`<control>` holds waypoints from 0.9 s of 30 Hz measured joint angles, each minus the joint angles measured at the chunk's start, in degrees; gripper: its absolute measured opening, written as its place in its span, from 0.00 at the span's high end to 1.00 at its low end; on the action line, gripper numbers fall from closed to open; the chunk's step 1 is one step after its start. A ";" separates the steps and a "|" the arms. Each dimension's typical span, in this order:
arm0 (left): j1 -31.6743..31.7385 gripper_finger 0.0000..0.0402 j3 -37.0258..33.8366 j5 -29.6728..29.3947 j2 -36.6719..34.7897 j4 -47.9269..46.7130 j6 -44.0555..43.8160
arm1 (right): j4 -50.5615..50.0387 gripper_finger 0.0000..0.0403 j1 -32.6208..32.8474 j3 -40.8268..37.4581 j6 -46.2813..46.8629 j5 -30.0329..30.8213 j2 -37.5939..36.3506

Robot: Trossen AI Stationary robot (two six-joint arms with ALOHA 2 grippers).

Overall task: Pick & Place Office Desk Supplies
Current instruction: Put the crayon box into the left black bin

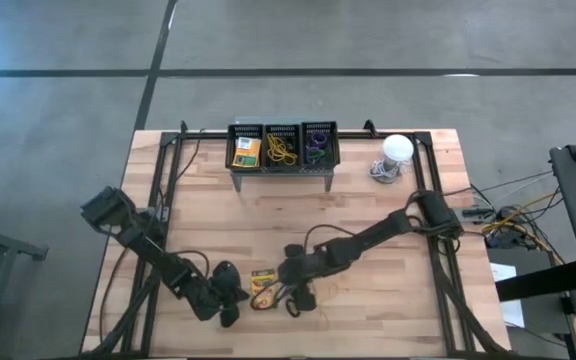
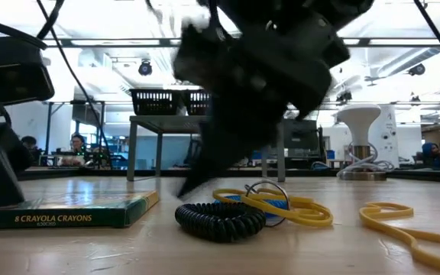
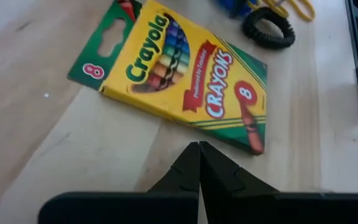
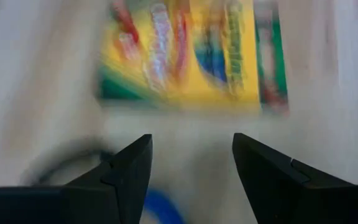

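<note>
A yellow-and-green crayon box (image 1: 262,288) lies flat on the wooden table near its front edge, between my two grippers. My left gripper (image 3: 199,149) is shut, its tips just short of the box's long edge (image 3: 185,121). My right gripper (image 4: 191,155) is open, slanting down toward the box (image 4: 191,53) from the table's right. It hangs over a black coiled elastic loop (image 2: 220,220), a blue loop (image 2: 270,200) and yellow rubber bands (image 2: 281,208), which all lie on the table beside the box. Whether a fingertip reaches them cannot be seen.
At the table's far side stands a grey perforated stand (image 1: 283,148), its three bins holding another crayon box, yellow bands and purple loops. A white dome-shaped object (image 1: 396,150) sits to its right. Another yellow rubber band (image 2: 392,218) lies farther right at the front.
</note>
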 joint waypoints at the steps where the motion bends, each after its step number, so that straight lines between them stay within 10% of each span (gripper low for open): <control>1: 0.09 0.99 0.00 -0.31 -0.02 -0.02 -0.03 | -2.72 0.46 0.05 0.90 0.23 0.54 0.63; 27: 1.38 0.99 -0.42 -5.13 1.55 3.26 0.39 | -7.09 0.46 0.27 9.34 2.25 4.12 2.55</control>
